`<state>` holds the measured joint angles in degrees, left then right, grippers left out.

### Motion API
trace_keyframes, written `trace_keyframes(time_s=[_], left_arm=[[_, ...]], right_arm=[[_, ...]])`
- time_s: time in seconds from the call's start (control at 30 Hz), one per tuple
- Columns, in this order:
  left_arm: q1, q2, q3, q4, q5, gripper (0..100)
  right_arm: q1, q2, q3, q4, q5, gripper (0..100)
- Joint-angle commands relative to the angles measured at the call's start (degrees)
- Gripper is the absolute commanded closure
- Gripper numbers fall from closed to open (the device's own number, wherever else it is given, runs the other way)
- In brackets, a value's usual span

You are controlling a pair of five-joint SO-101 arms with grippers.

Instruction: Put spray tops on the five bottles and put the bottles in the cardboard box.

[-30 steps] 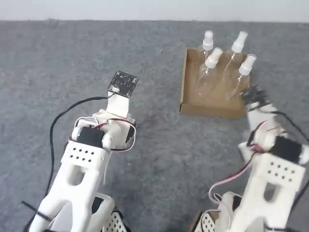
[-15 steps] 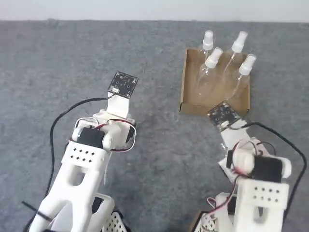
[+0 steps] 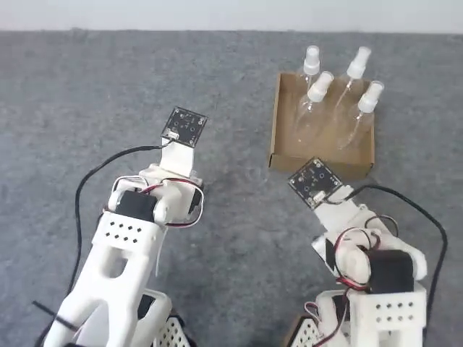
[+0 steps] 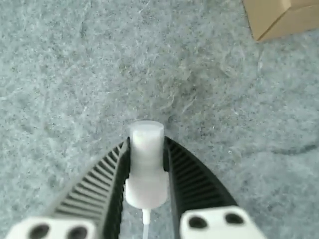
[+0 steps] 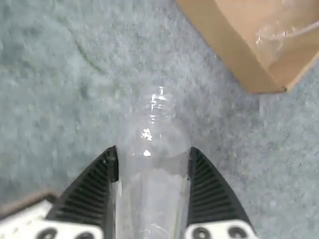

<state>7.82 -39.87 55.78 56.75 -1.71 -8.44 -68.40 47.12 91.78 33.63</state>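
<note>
Your left hand (image 4: 146,145) is clenched on a spray top (image 4: 146,174), above the grey surface (image 4: 75,59). Your right hand (image 5: 153,153) grips the 5th bottle (image 5: 160,107), neck bare, near the box (image 3: 275,123). Box holds 4 capped bottles (image 3: 312,108). Left to do, I judge: fit top, box the bottle.

A grey fibrous mat (image 3: 239,108), felt-like or short-piled carpet, covers the table up to a straight far edge. Its nap is uneven: close up, in the left wrist view, the fibres lie in swirls and tufts brushed several ways, with a few darker creases between them. Beyond the far edge runs a pale, plain band (image 3: 217,14); whether it is wall or bare tabletop cannot be told. At the near edge of the high view, right of middle, a small brown corner (image 3: 292,331) pokes in, too little of it showing to name.
</note>
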Motion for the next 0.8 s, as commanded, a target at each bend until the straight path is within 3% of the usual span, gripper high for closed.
trace_keyframes(time_s=[0.0,0.3,0.53,0.77], left_arm=[[-0.3,-2.3,-1.0,-1.5,0.8,98],[-1.0,-3.6,-3.5,-1.1,0.6,98],[-11.3,-17.4,-9.1,-0.6,3.1,98],[-12.7,-25.8,-23.3,5.5,4.6,98]], right_arm=[[-4.6,1.5,-0.4,-2.1,-1.9,99.3],[-9.5,2.1,-0.2,-8.6,-4.9,99.3],[-13.2,2.2,6.9,-26.9,-12.2,99.3],[-25.2,2.2,15.9,-44.0,-15.4,99.3]])
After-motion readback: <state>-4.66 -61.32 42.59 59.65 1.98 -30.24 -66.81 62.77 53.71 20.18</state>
